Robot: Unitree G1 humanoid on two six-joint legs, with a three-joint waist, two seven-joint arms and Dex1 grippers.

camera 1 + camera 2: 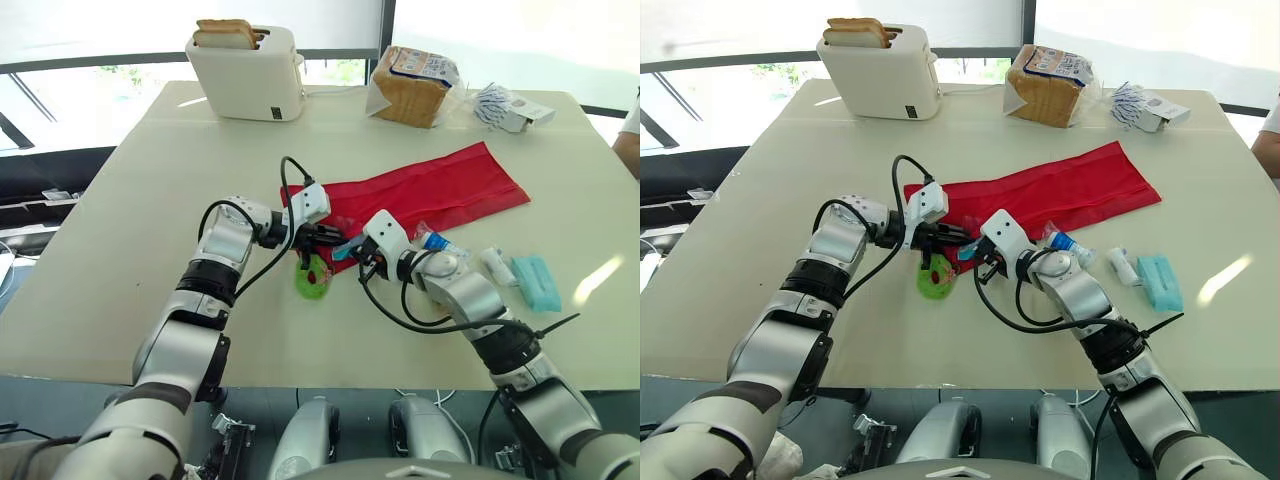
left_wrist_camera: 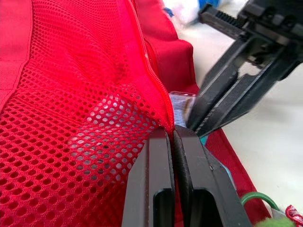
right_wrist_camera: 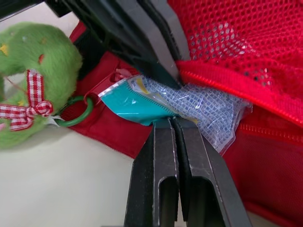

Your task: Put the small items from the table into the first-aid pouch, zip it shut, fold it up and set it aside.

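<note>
The red first-aid pouch (image 1: pixel 430 185) lies unfolded across the table's middle, its mesh pocket (image 2: pixel 71 118) facing up. My left gripper (image 1: pixel 335 237) is shut on the pocket's zipper edge (image 2: pixel 158 94), holding it lifted. My right gripper (image 1: pixel 350 250) is shut on a teal-and-clear packet (image 3: pixel 189 106), whose far end reaches under the lifted mesh edge. A green plush wreath (image 1: pixel 313 278) hangs off the pouch's near corner by a ring. A blue-and-white tube (image 1: pixel 440 243), a white roll (image 1: pixel 497 266) and a teal pack (image 1: pixel 537 282) lie on the table to the right.
A white toaster (image 1: pixel 248 72) with bread stands at the back, a bagged loaf (image 1: pixel 412 85) beside it and a small box with packets (image 1: pixel 512 108) at the back right. A person's arm (image 1: pixel 630 140) shows at the right edge.
</note>
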